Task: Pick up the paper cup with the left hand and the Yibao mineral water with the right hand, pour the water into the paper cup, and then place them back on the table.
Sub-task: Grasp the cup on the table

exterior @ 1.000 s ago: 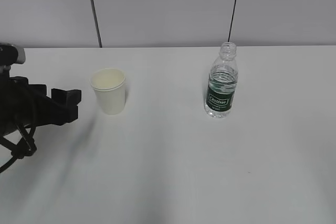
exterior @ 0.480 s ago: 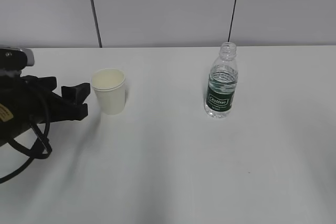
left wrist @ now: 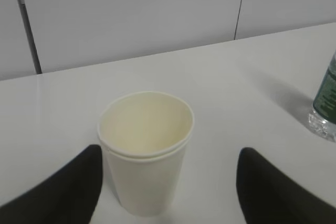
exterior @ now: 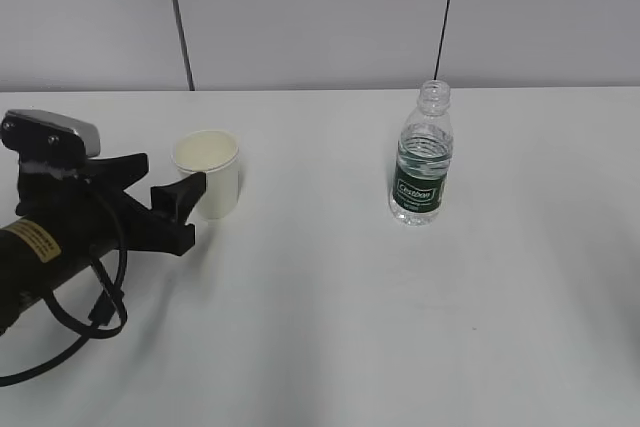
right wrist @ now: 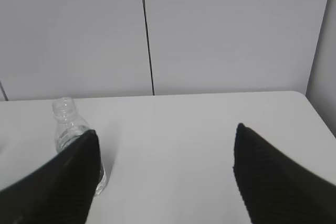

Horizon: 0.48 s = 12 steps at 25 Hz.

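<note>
Paper cup (left wrist: 145,150), upright on desk (exterior: 320,327): my left tool (left wrist: 168,192) released, approaching it untouched; I centre, then clench gently mid-wall to avoid crushing.

One cup, one bottle, one table, two grippers

One paper cup (exterior: 210,173) and one Yibao mineral water (exterior: 422,156) bottle stand on the single white table (exterior: 400,307). One left hand (exterior: 165,202) gripper shows in the exterior view; one right hand (right wrist: 165,174) gripper shows only through its own wrist camera.
</note>
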Available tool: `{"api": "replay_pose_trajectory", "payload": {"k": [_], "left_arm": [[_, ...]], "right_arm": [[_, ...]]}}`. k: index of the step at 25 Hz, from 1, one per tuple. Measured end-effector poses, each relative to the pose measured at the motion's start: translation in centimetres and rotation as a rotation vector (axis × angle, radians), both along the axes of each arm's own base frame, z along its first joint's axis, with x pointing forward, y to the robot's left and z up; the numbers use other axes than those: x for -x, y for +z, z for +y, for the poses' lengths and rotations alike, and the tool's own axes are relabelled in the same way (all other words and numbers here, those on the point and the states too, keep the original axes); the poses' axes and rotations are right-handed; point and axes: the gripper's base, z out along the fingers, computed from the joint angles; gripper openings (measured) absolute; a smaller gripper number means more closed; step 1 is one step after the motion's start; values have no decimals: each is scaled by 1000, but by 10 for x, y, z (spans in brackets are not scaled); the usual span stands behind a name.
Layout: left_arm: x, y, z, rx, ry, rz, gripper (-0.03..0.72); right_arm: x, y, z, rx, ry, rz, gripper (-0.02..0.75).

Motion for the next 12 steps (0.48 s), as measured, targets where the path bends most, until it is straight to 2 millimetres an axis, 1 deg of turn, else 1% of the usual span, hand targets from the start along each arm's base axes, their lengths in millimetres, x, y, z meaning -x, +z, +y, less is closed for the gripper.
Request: {"api": "replay_pose_trajectory", "payload": {"k": [5,7,12], "left_arm": [[0,-26,0,-28,-1,76,485],[0,-33,0,-36,-1,98,485],[-1,-38,0,-41,0,111,487]], "right_arm": [[-11,6,-1,0,-13,-76,585],[-14,8,-2,-2,-17,-101,585],[-16,9,-2,-1,-20,-115,585]]}}
